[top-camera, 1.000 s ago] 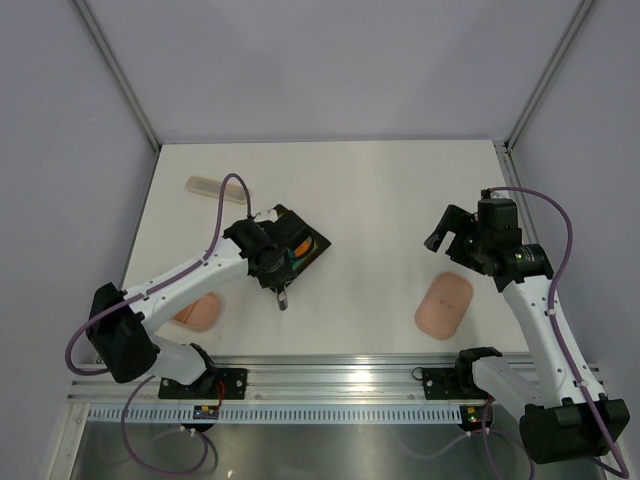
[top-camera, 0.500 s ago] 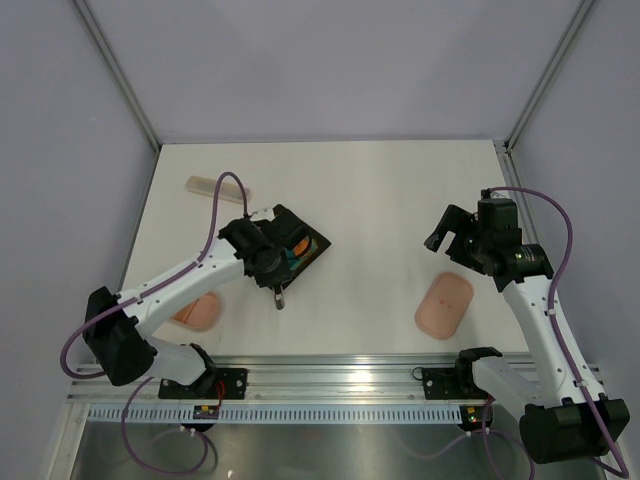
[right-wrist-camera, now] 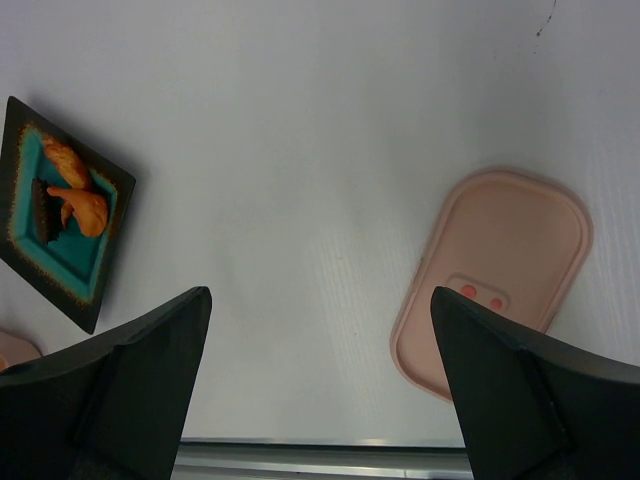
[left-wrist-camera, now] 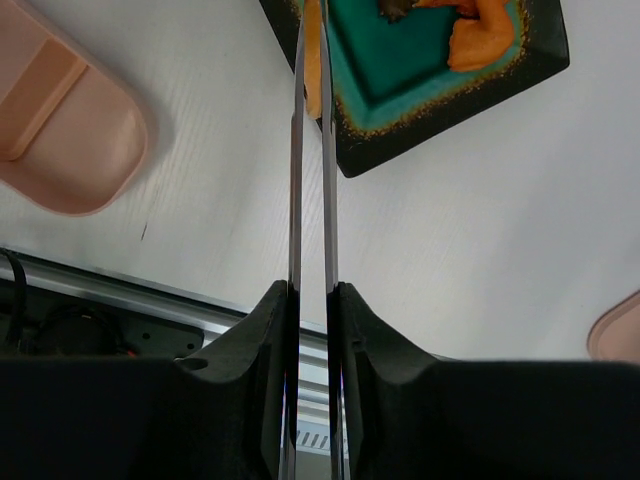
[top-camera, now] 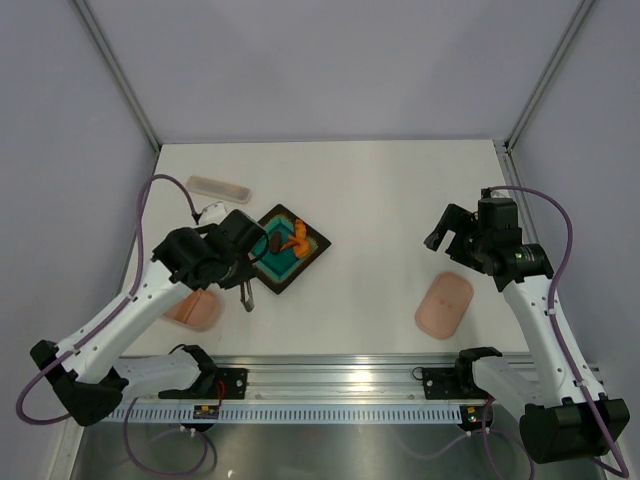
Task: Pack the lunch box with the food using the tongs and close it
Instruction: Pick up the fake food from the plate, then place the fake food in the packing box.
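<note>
My left gripper [left-wrist-camera: 312, 290] is shut on the slim silver tongs [left-wrist-camera: 297, 180], whose arms run nearly parallel up to the dark tray [left-wrist-camera: 450, 125]. A strip of orange food [left-wrist-camera: 312, 60] shows between the tong arms over the tray's rim. On the tray's teal centre lie an orange shrimp-like piece [top-camera: 296, 240] and a dark brown lump [top-camera: 273, 243]. From above, the left gripper [top-camera: 243, 270] hangs between the tray and the open pink lunch box [top-camera: 193, 310]. The spotted lid [right-wrist-camera: 495, 275] lies at the right. My right gripper [right-wrist-camera: 320, 300] hangs open above bare table, just beyond the lid.
A long pale translucent case [top-camera: 218, 186] lies at the back left. The metal rail [top-camera: 340, 378] runs along the table's near edge. The enclosure's grey walls stand on three sides.
My left arm has swung left and back toward the lunch box, uncovering the tray's teal centre and its food. The right arm has not moved.
</note>
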Robot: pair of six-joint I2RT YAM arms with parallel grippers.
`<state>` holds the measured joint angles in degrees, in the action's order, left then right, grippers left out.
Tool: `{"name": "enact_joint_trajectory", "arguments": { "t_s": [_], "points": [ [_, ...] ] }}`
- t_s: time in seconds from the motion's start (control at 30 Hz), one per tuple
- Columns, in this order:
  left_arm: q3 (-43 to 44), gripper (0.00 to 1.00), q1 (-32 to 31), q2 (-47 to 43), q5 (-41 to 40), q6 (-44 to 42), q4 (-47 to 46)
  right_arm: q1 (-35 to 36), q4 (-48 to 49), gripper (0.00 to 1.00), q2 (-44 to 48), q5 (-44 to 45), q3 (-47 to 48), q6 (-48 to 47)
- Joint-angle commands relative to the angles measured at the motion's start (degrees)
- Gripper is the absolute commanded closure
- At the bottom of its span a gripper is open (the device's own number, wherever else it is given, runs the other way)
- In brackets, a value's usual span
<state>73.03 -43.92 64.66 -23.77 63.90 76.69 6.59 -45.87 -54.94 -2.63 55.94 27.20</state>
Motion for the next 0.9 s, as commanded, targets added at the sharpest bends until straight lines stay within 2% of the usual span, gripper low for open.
{"name": "enact_joint_trajectory", "arguments": {
  "t_s": [0.0,0.2,0.37,0.63,0.87],
  "points": [
    [-2.01,1.0,2.42,-5.5,-1.2,1.84,12.0,-0.09,2.8,0.01,-0.08,-1.05,0.84,-0.04],
    [-9.65,1.0,7.34,-13.06,2.93,3.42,12.0,0.0,3.77,0.01,-0.78,-1.93,0.31,-0.04],
    [-12.48,1.0,11.22,-16.15,4.43,3.96,12.0,-0.09,4.21,0.0,-1.05,-2.2,0.57,-0.22],
    [-8.62,1.0,15.26,-15.71,1.54,1.67,12.08,-0.09,4.21,0.0,-0.96,-2.29,0.22,-0.13],
    [-4.84,1.0,18.78,-12.99,-4.62,6.76,11.91,-0.09,3.68,0.01,-0.79,-2.03,0.57,-0.39]
  ]
}}
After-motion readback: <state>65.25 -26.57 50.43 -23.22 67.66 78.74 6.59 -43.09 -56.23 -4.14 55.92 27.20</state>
